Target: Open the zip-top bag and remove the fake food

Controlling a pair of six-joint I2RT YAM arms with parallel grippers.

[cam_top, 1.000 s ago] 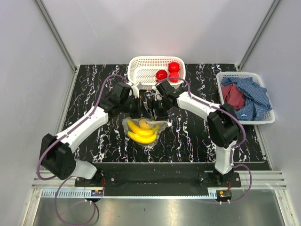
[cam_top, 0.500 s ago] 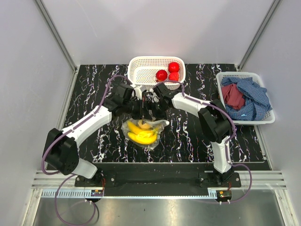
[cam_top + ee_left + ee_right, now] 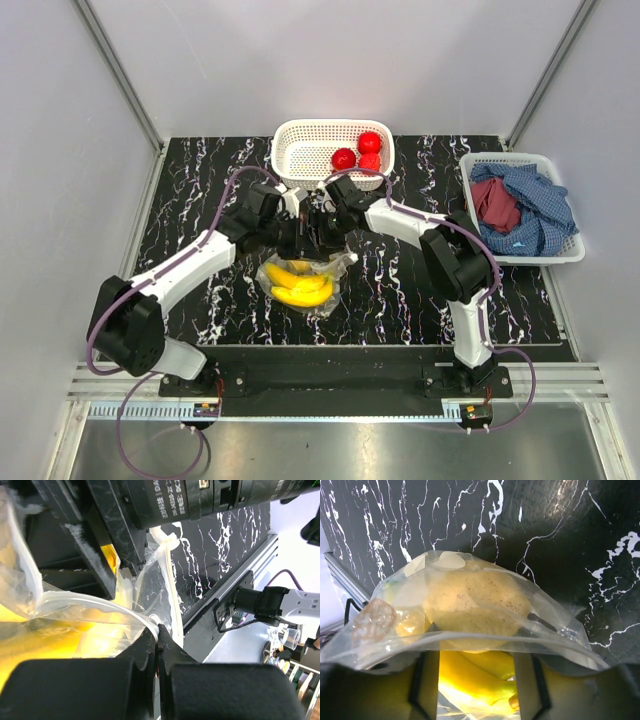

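The zip-top bag (image 3: 300, 285) lies mid-table, its mouth raised toward both grippers. Inside it are a yellow banana bunch (image 3: 297, 287) and a speckled yellow-orange round fruit (image 3: 475, 605). My left gripper (image 3: 291, 238) is shut on the bag's rim (image 3: 150, 622), holding it up. My right gripper (image 3: 477, 662) is at the bag's mouth. Its fingers (image 3: 426, 680) stand apart on either side of the banana (image 3: 475, 677), which fills the gap. Plastic film blurs the contact. Three red apple-like pieces (image 3: 360, 155) lie in the white mesh basket (image 3: 300, 135).
A second white basket (image 3: 560, 250) at the right edge holds red and blue cloths (image 3: 520, 205). The mesh basket stands just behind both grippers. The two arms meet closely over the bag. Grey walls close in the table on three sides.
Both grippers have shifted slightly lower. The bag has bunched up a little beneath them.
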